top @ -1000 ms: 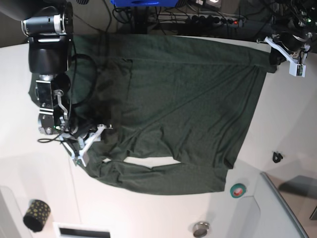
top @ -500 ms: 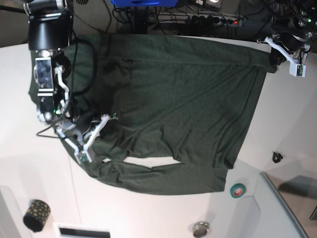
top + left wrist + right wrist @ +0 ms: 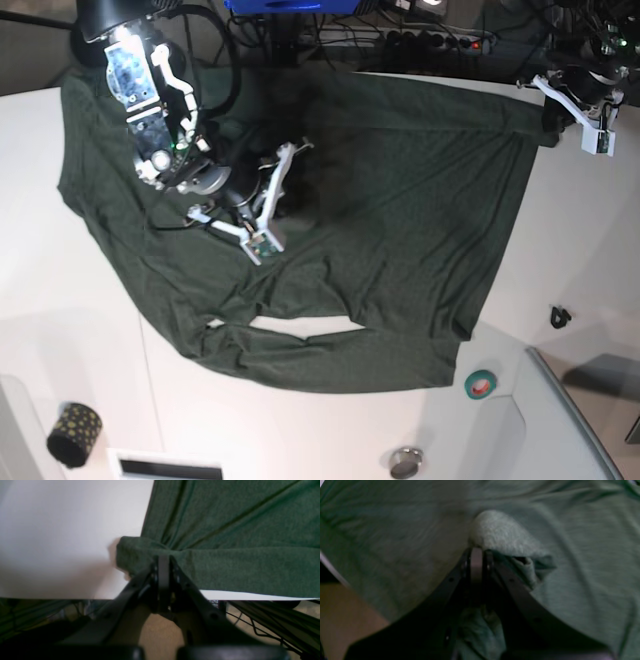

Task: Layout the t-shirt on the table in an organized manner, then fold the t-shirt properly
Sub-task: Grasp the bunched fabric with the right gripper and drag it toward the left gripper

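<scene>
Right claw (image 3: 262, 205), now closed on a shirt (image 3: 400, 200) fold, has moved from lower left toward center; left claw (image 3: 560, 108) grips the upper-right corner; spreading continues.

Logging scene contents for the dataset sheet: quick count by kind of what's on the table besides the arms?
Garment: 1, the t-shirt, dark green.
Tape rolls: 2, green tape roll and black dotted roll.
Small round metal piece: 1.
Small black item: 1, too small to identify.
Total: 5 on the table.
</scene>
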`<state>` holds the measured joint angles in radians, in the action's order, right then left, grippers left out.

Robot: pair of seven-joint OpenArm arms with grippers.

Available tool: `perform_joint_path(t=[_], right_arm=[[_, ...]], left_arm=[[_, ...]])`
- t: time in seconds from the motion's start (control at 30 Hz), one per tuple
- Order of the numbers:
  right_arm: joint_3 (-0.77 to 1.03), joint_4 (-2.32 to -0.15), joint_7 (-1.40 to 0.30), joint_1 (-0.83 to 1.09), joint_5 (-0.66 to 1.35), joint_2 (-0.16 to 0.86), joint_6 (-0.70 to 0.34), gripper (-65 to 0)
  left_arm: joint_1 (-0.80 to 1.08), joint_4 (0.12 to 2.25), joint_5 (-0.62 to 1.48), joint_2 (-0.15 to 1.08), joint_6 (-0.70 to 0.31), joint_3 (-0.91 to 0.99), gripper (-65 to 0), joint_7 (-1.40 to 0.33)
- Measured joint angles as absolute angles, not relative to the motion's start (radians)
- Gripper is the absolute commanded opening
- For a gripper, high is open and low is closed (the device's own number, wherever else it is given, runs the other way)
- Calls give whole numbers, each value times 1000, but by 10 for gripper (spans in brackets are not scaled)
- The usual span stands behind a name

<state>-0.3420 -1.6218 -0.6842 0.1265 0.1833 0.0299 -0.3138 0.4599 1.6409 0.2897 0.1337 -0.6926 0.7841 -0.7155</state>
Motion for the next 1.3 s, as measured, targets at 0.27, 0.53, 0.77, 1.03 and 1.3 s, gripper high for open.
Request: perform_joint_path(t=[0.27, 0.53, 0.77, 1.03, 1.3], right_arm=[[-403, -1606, -767, 137, 179, 16, -313, -329], [-266, -1765, -640, 237, 186, 31, -309, -383], [-202, -1642, -643, 233, 180, 32, -307, -378], [-204, -1622, -638, 229, 182, 7, -314, -377], [-203, -1507, -638, 170, 180, -5, -310, -479]], left_arm=[[458, 1603, 286, 133, -693, 784, -650, -718], [458, 1603, 286, 133, -693, 785, -650, -716], [458, 1603, 286, 134, -693, 786, -650, -716], [458, 1603, 286, 134, -693, 784, -650, -716], [458, 1603, 286, 134, -693, 786, -650, -716]])
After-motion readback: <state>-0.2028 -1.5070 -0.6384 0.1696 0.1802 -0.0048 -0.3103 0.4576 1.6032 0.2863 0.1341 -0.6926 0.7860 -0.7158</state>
